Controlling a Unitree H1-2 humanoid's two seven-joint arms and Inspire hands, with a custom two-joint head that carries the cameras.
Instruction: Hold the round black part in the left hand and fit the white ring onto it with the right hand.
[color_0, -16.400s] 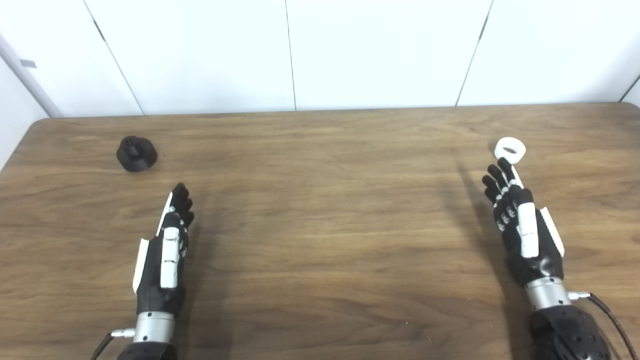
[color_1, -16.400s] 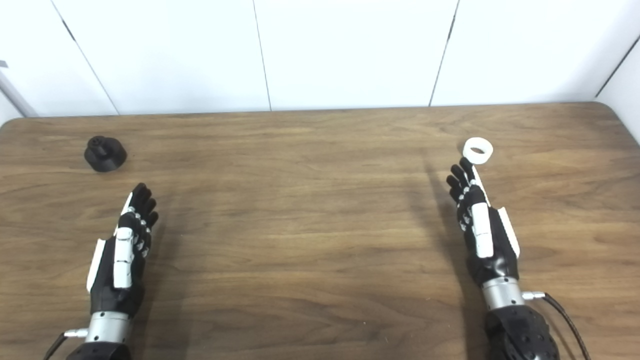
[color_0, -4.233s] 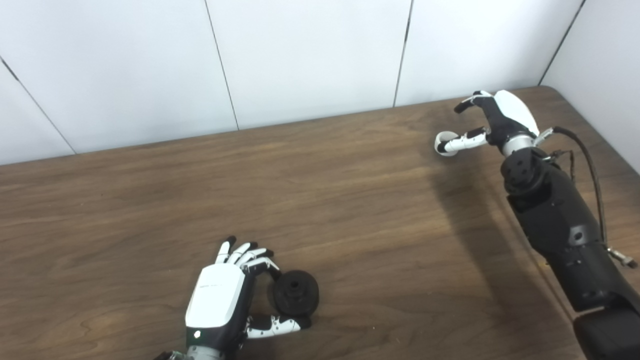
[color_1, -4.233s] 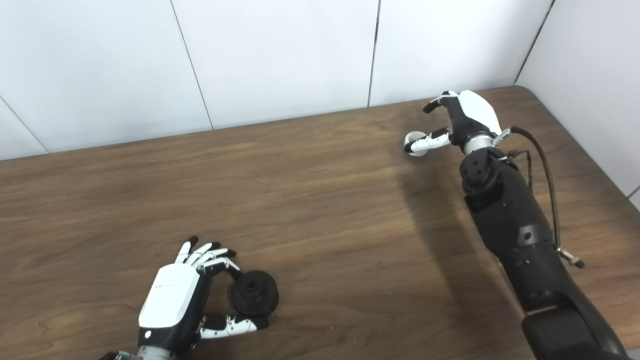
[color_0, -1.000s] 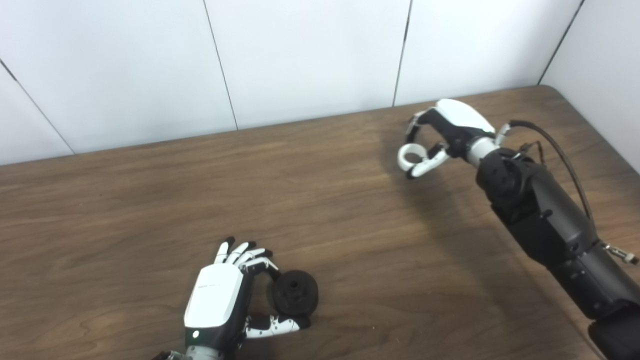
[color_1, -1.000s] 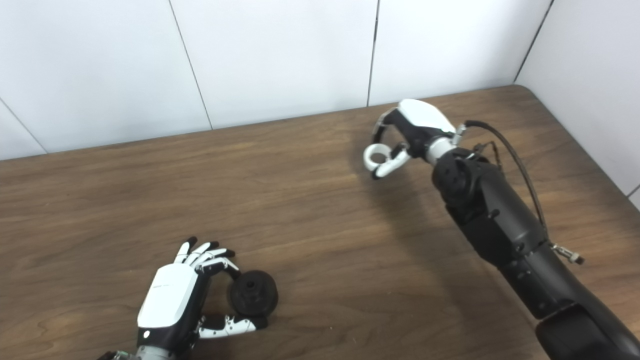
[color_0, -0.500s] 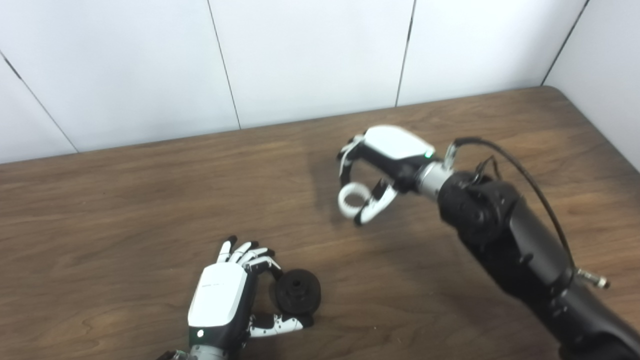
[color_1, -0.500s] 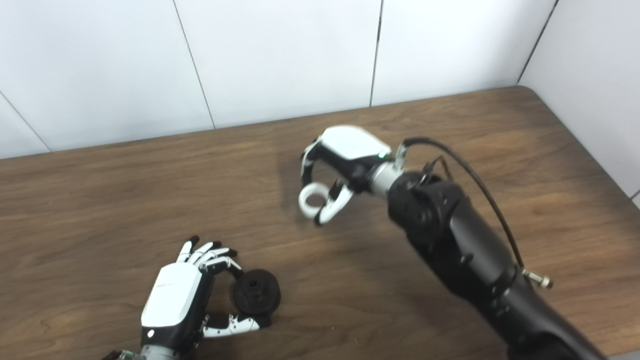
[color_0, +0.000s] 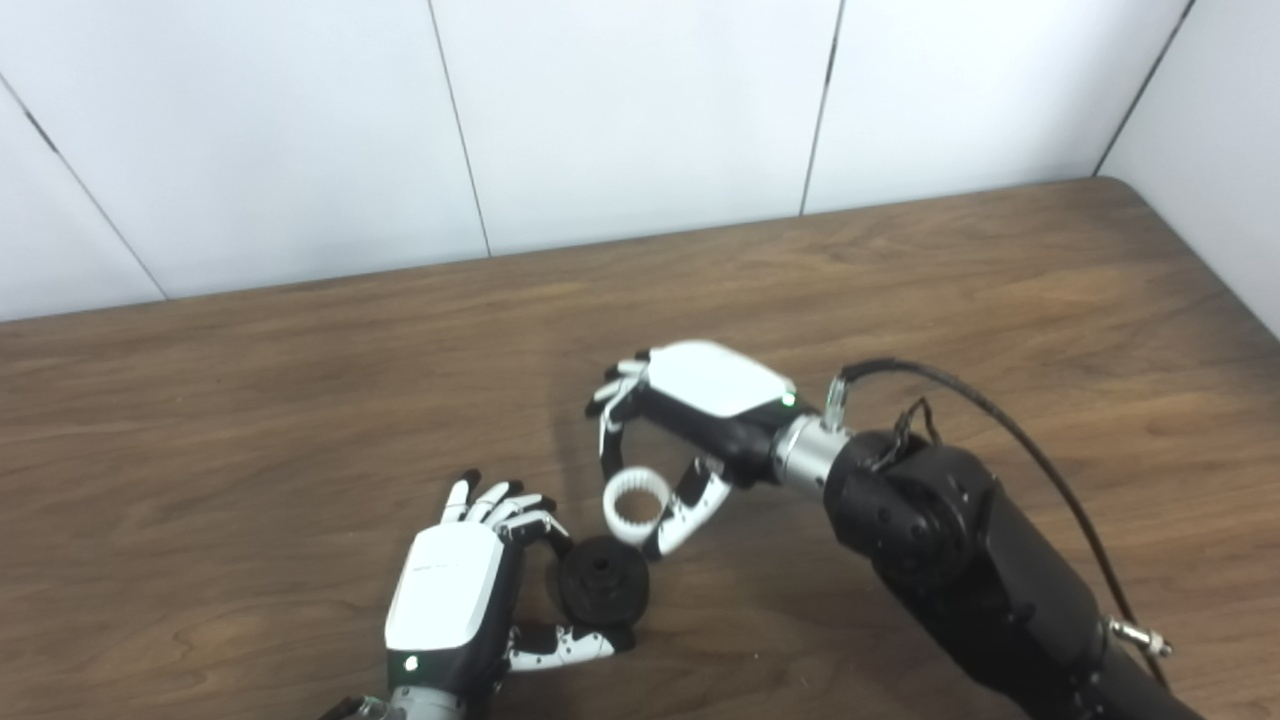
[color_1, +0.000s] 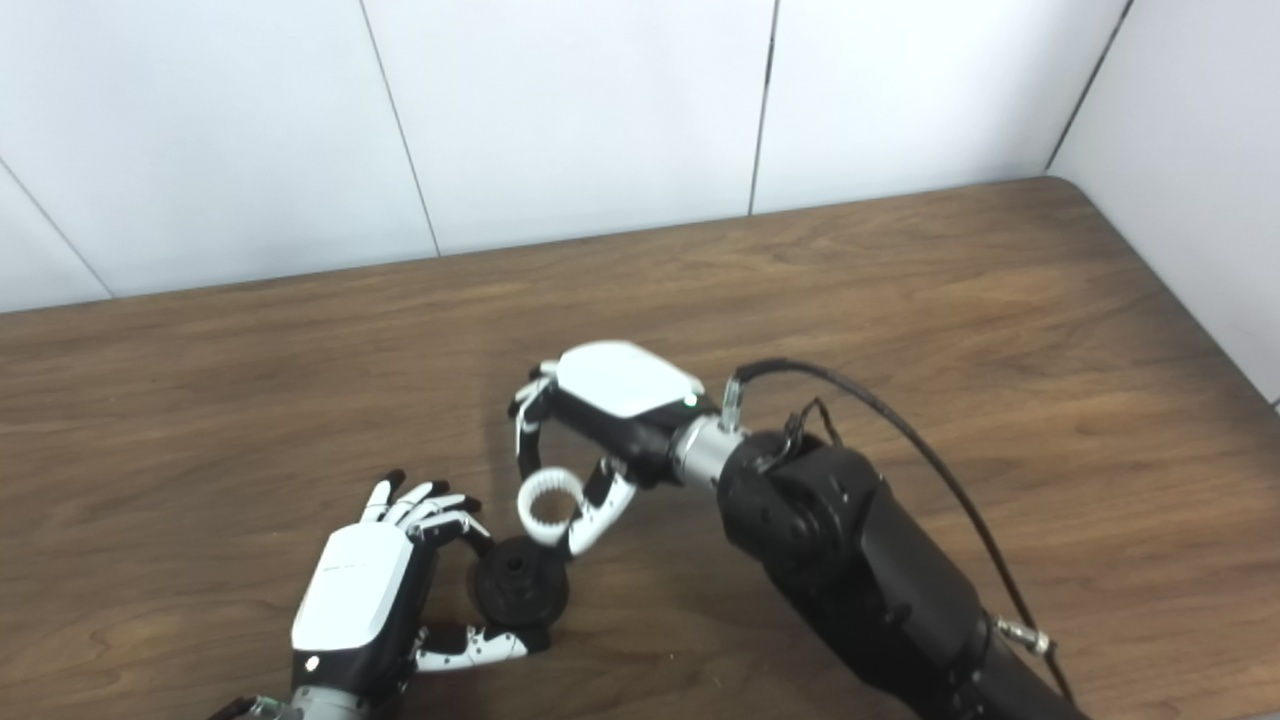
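White ring (color_0: 635, 506), likely light, stiff plastic, hangs pinched by its rim in the right hand (color_0: 690, 420), just above the round black part (color_0: 602, 592). That part sits on the wooden surface (color_0: 300, 400), loosely cradled between the left hand's (color_0: 450, 600) fingers (color_0: 520, 518) and thumb.

Both hands, left hand (color_0: 445, 590) and right hand (color_0: 705, 395), have glossy white backs, black-and-white fingers, silver wrist collars; a black cable (color_0: 1010, 425) loops along the bulky matte-black right forearm (color_0: 960, 560), seemingly bolted.
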